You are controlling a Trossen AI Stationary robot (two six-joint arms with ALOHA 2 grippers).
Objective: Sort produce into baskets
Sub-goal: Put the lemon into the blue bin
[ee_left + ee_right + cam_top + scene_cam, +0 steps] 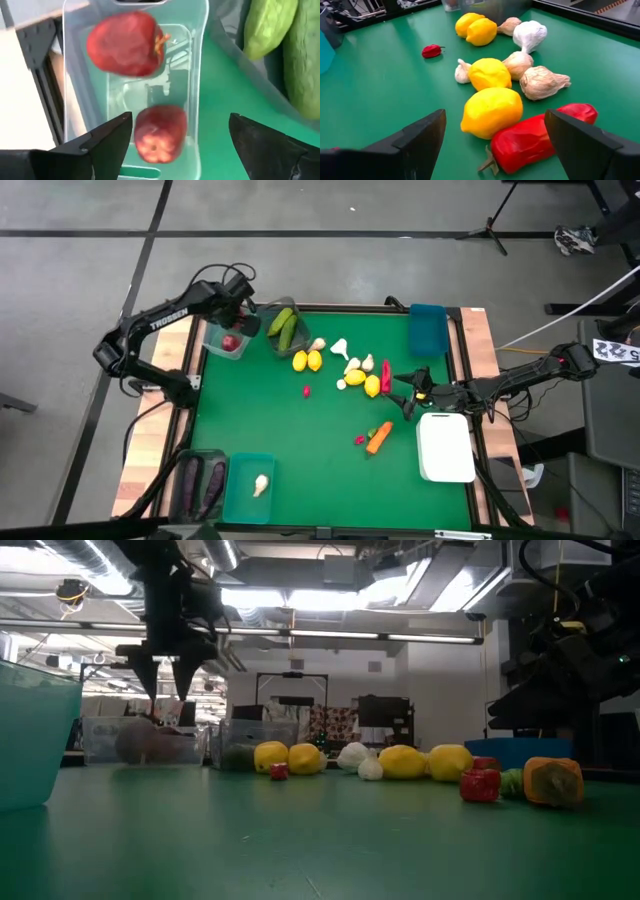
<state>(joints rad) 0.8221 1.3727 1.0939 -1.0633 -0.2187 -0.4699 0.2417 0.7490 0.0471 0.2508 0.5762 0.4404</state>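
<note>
With the clear tub (224, 340) as our landmark, we see the left gripper (177, 145) poised directly above it, fingers spread and empty, and two red round fruits (125, 44) lying inside; we judge this delivery complete. Well to the tub's right across the green mat (300, 440), the right gripper (492, 142) stands with fingers apart and empty before a yellow lemon (491, 111) and a red pepper (535, 136). We judge the next move to be the left gripper's, toward the two lemons by the cucumber basket, which calls for straddling one piece without nudging the garlic bulbs (542, 81) just beside.
</note>
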